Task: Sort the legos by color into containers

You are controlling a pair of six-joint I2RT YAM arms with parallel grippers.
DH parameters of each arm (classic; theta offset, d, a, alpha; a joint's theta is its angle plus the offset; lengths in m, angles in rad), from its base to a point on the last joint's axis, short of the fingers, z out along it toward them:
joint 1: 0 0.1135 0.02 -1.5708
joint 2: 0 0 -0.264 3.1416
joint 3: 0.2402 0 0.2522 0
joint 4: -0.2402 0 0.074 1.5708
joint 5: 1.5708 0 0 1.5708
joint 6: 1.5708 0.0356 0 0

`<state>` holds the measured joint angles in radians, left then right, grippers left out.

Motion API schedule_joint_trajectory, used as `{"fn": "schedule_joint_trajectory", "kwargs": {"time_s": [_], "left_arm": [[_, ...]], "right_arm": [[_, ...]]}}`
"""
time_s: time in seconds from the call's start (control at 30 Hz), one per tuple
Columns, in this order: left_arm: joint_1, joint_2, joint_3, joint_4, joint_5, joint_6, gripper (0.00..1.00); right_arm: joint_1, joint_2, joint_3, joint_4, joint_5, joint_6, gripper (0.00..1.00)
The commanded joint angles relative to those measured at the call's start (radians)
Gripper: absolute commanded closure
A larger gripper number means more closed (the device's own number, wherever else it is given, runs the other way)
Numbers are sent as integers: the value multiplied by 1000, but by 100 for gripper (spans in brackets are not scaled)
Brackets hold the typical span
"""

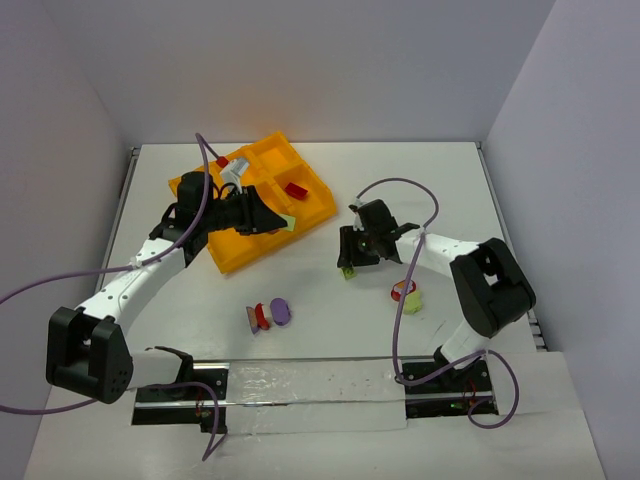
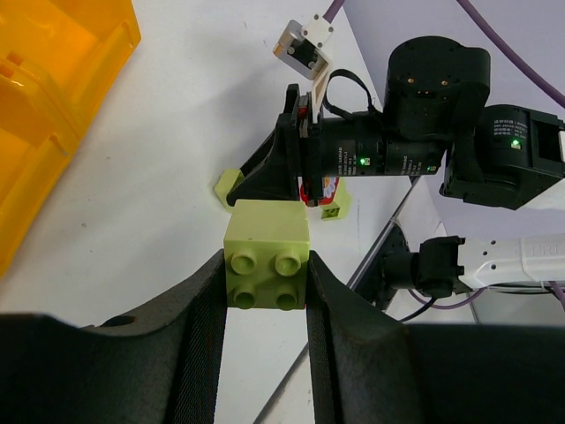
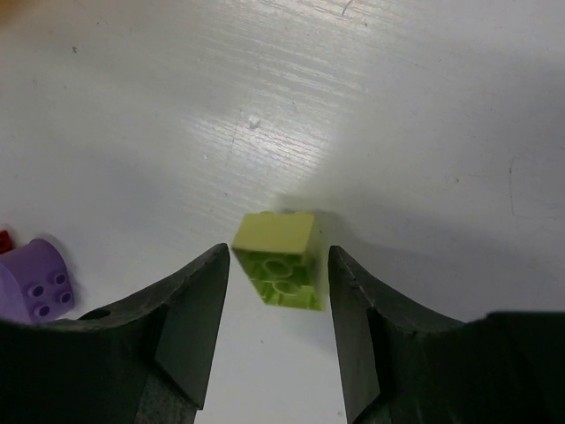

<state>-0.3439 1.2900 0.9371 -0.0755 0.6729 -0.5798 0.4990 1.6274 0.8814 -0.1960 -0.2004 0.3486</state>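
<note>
Tray (image 1: 312, 200) is sitting far-left on the tabletop (image 1: 440, 190), turned at an angle, its back corner near the rear wall (image 1: 320, 70). Left claw (image 1: 285, 222) is hovering at the tray's near-right edge, pinching a yellow-green brick (image 2: 267, 265) btwn both fingers, 4 studs facing the wrist cam. Right claw (image 1: 349, 268) is hanging low, right of centre & well apart from the tray, w/ bare white tabletop lying btwn the two claws. Its fingers are standing narrowly parted. A second green brick (image 3: 281, 261) is lying tilted on the tabletop btwn them, slim gaps either side, not pinched as far as I can tell.

A red brick (image 1: 295, 190) is resting in one tray cell. A red-purple cluster (image 1: 268, 315) is lying mid-tabletop toward the near edge, w/ room all round. A red-green cluster (image 1: 407, 295) is sitting just beside the right forearm. A purple brick (image 3: 35, 283), studs showing, is sitting at the left edge of the right wrist view.
</note>
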Motion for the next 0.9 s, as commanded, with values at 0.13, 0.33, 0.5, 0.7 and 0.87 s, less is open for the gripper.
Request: {"fn": "schedule_joint_trajectory", "kwargs": {"time_s": [0.13,0.33,0.5,0.7,0.87], "left_arm": [[6,-11,20,7,49,13,100],[6,0,26,22,198,38,100],[5,5,33,22,282,49,100],[6,6,34,41,295,28,100],[5,6,30,52,301,15,100]], "right_arm": [[9,-176,111,-70,35,-30,43],[10,-347,77,68,-182,-137,45],[62,-422,56,100,-246,-305,45],[185,-487,-41,221,-188,-528,46],[300,-495,-69,289,-21,-647,45]]}}
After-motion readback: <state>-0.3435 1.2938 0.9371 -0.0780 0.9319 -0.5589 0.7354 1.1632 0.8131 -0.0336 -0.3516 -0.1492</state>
